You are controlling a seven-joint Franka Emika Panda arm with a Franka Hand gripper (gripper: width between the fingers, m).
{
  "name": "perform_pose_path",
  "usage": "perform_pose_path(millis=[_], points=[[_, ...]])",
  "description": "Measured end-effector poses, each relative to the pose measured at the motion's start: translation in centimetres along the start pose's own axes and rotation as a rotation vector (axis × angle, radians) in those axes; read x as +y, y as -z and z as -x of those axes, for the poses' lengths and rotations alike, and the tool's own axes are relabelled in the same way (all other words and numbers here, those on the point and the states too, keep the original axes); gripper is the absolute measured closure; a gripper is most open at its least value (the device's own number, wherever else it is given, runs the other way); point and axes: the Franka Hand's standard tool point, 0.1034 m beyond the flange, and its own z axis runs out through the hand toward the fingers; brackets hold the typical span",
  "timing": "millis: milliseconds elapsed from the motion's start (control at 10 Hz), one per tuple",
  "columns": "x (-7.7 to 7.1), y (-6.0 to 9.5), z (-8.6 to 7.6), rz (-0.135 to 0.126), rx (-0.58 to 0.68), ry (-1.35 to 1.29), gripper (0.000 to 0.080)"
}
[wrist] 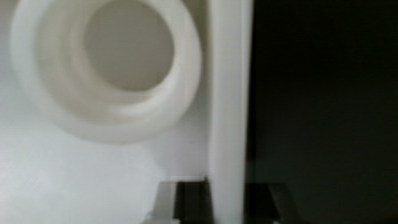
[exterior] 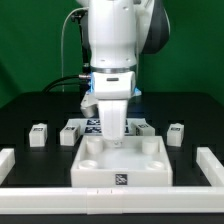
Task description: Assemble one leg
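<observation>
My gripper (exterior: 114, 128) hangs over the far side of the large white square part (exterior: 140, 162). It is shut on the far wall of the part. In the wrist view the wall (wrist: 228, 100) runs as a white strip between my two dark fingers (wrist: 187, 205), with the gripper (wrist: 226, 195) closed around it. A round corner socket (wrist: 107, 70) of the square part lies close beside the wall. Loose legs stand on the table at the exterior view's left (exterior: 38, 135) (exterior: 72, 132) and right (exterior: 176, 133).
The marker board (exterior: 92, 124) lies behind the square part, partly hidden by my arm. White rails border the table at the exterior view's left (exterior: 8, 160), right (exterior: 213, 165) and front (exterior: 40, 196). The table is black.
</observation>
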Motion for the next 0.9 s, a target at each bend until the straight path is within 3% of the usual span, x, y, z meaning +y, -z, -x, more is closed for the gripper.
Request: perform_pose_path(millis=[200, 400, 800, 900], points=[[2.0, 0.0, -2.8, -0.003, 0.006, 0.013, 0.0741], [4.2, 0.1, -5.2, 0.014, 0.019, 0.027, 0.0741], [4.1, 0.0, -5.3, 0.006, 0.013, 0.009, 0.0728], [4.1, 0.0, -5.3, 0.005, 0.013, 0.008, 0.0591]])
